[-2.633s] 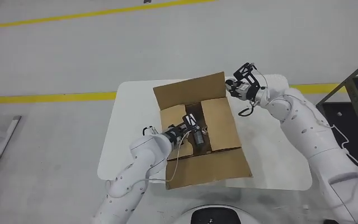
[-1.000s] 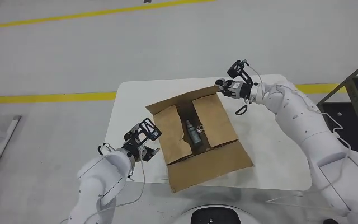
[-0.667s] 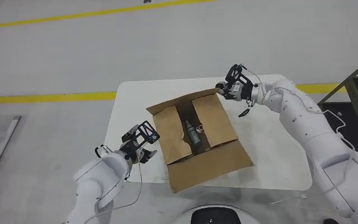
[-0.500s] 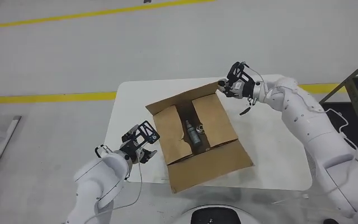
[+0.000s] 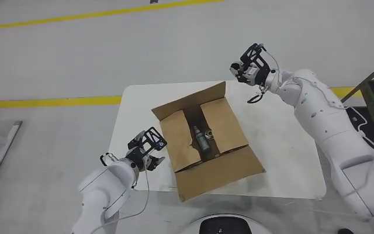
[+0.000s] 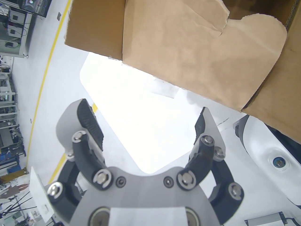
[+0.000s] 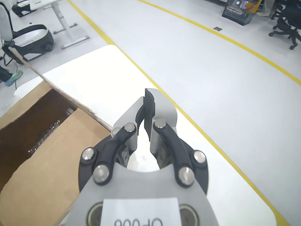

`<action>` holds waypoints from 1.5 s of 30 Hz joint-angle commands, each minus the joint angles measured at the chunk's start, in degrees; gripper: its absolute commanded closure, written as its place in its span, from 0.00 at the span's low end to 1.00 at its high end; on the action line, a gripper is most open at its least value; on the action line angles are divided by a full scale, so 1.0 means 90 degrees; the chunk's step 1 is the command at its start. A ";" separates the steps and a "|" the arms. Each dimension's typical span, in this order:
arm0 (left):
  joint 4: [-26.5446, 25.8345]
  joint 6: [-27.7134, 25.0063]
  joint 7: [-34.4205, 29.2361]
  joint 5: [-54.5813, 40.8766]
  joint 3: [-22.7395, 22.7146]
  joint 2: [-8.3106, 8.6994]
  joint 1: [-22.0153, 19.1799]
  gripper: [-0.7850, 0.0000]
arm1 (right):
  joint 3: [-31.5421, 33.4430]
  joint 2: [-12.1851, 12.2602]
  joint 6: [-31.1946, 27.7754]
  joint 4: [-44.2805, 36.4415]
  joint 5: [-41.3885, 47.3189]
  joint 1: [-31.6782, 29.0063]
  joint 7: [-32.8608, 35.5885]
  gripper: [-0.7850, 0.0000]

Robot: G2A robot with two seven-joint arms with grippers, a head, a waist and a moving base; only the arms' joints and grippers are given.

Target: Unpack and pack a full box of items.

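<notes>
The left gripper (image 6: pixel 143 110) has its jaws spread wide with nothing between them, and the white table (image 6: pixel 141 142) shows in the gap. At twelve o'clock from it stands the cardboard box (image 6: pixel 94 17), with its ragged-edged flap (image 6: pixel 195 55) facing the gripper and apart from the fingers. A yellow floor line (image 6: pixel 50 55) runs at ten o'clock.

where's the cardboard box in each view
Top view: cardboard box, flaps open, in the middle of the white table.
Left wrist view: the box's ragged flap faces the open left pincer.
Right wrist view: the box lies beside the shut right pincer.
Shared landmark: the white table under it.
</notes>
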 commanded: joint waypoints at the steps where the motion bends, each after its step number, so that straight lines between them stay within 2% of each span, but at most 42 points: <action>1: -0.0002 -0.0038 -0.0003 0.0036 0.0000 0.0012 0.0035 0.00 | -0.0023 -0.0065 0.0140 -0.0012 0.0211 0.0126 0.0176 1.00; 7: -0.0013 -0.0189 -0.0015 0.0009 -0.0121 0.0061 0.0186 0.00 | -0.0462 -0.0393 -0.0245 -0.0036 0.0749 0.0603 0.1206 1.00; 11: -0.0058 -0.0118 -0.0021 -0.0001 -0.0217 0.0084 0.0265 0.00 | -0.0878 -0.0600 -0.1051 0.0000 0.0949 0.0693 0.1811 1.00; 15: -0.0076 -0.0067 -0.0004 -0.0004 -0.0224 0.0093 0.0295 0.00 | -0.1148 -0.0716 -0.1446 0.0190 0.0932 0.0626 0.1995 1.00; 23: -0.0076 -0.0067 -0.0004 -0.0004 -0.0224 0.0093 0.0295 0.00 | -0.1234 -0.0747 -0.1592 0.0295 0.0960 0.0322 0.1756 1.00; 32: -0.0076 -0.0067 -0.0004 -0.0004 -0.0224 0.0093 0.0295 0.00 | -0.1117 -0.0593 -0.1207 -0.0271 0.0799 -0.0315 0.1608 1.00; 35: -0.0179 -0.0101 0.0314 -0.0060 -0.0225 0.0105 0.0404 0.00 | -0.1024 -0.0535 -0.0983 -0.0526 0.0827 -0.0521 0.1615 1.00; 39: -0.0477 -0.0415 0.0576 -0.0290 -0.0293 0.0139 0.0521 0.00 | -0.0801 -0.0420 -0.0464 -0.1071 0.0630 -0.0816 0.1202 1.00; 43: -0.0732 -0.0998 0.0864 -0.0265 -0.0371 0.0200 0.0670 0.00 | -0.0506 -0.0261 -0.0054 -0.1777 0.0325 -0.1228 0.0818 1.00; 45: -0.0804 -0.1366 0.1008 -0.0230 -0.0428 0.0237 0.0781 0.00 | -0.0362 -0.0186 0.0042 -0.2057 0.0283 -0.1444 0.0859 1.00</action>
